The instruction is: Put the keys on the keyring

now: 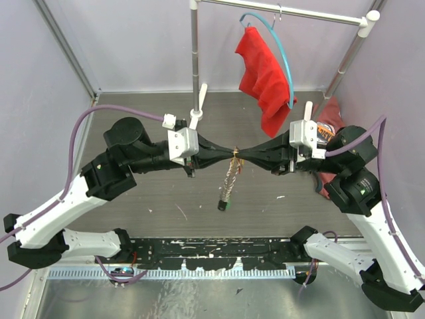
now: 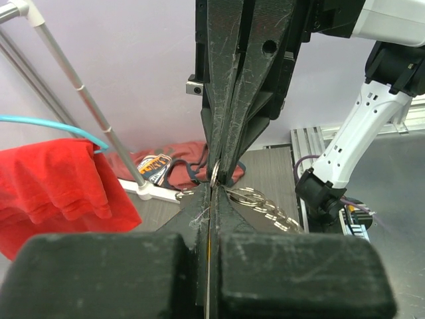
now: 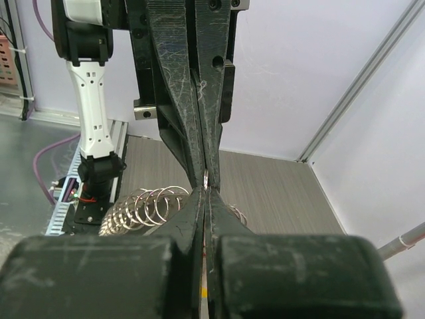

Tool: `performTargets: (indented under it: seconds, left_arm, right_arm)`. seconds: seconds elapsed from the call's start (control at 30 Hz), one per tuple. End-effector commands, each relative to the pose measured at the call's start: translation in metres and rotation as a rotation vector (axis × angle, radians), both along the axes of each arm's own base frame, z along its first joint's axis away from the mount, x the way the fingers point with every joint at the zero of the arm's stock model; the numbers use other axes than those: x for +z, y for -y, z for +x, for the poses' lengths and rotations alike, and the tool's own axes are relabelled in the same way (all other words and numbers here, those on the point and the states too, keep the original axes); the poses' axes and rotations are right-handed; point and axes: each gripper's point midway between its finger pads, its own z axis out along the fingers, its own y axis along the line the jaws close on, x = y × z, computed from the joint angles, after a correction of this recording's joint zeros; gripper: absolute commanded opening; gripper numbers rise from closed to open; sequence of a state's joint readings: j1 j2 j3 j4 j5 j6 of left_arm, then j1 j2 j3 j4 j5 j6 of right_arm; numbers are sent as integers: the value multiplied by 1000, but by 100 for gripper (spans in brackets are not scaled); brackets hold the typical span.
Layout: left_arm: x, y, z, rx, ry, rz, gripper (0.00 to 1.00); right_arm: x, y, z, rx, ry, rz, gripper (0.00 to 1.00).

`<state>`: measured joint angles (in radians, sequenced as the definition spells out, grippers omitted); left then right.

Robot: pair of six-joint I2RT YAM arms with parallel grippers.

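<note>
Two end effectors, one keyring (image 2: pixel 214 174) and one chain of linked rings (image 1: pixel 229 178) are in view. The left arm (image 1: pixel 99 176) and right arm (image 1: pixel 352 173) each bend inward with wrists level and meet tip to tip above the desk (image 1: pixel 159 196). The left end effector (image 1: pixel 228 154) and right end effector (image 1: pixel 241 155) are both fully closed, pinching the thin keyring between their touching tips. The chain hangs just below the tips and ends in a small dark piece (image 1: pixel 222 205).
</note>
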<state>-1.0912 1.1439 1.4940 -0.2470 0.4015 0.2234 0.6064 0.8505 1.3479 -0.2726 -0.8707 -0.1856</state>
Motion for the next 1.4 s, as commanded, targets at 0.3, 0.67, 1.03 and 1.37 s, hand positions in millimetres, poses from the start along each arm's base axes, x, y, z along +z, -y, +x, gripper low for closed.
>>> performTargets:
  seconds: [0.3,0.67,1.03,1.37]
  left_arm:
    - [0,-21,19,145,11,104,0]
    - [-58,-24,31,190,-91,449,0]
    - [-81,-24,32,192,-142,617,0]
    - [-80,-22,25,156,-132,640,0]
  right_arm:
    - [14,21,-2,-116,87,-22,44]
    - [-11,19,26,-204,-27,-153,43]
    - [-49,3,32,-121,-175,-278,44]
    - [-72,-11,30,-28,-239,-307,42]
